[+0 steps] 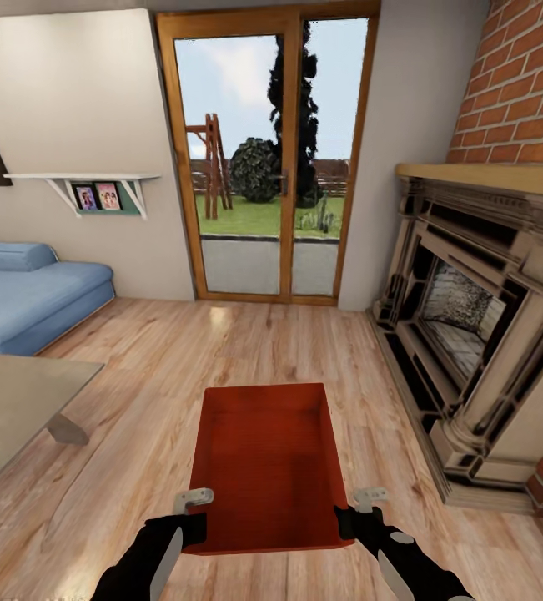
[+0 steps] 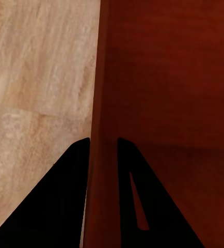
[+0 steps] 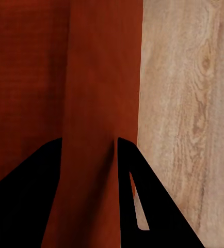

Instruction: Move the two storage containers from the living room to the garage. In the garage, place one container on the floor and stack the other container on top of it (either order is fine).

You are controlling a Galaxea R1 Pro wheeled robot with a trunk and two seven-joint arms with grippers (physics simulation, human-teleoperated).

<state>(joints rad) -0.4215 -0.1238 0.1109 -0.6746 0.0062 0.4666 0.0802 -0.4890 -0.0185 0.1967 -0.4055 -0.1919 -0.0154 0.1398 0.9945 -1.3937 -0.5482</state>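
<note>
Two grippers, left point(image 1: 193, 511) and right point(image 1: 356, 511), each have their fingers clamped on a side wall of the bin point(image 1: 267, 463), low center of the frame above the floor point(image 1: 146, 392).

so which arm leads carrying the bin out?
Neither, likely both. The left gripper pinches the container on its left wall, the right gripper its right wall. Evenly placed near corners, so carry two-handed.

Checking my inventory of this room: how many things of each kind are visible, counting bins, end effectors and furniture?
Orange-red storage container: 1
End effectors, left and right: 2
Blue sofa: 1
Glass coffee table: 1
Fireplace: 1
Wall shelf: 1
Total: 7
</note>
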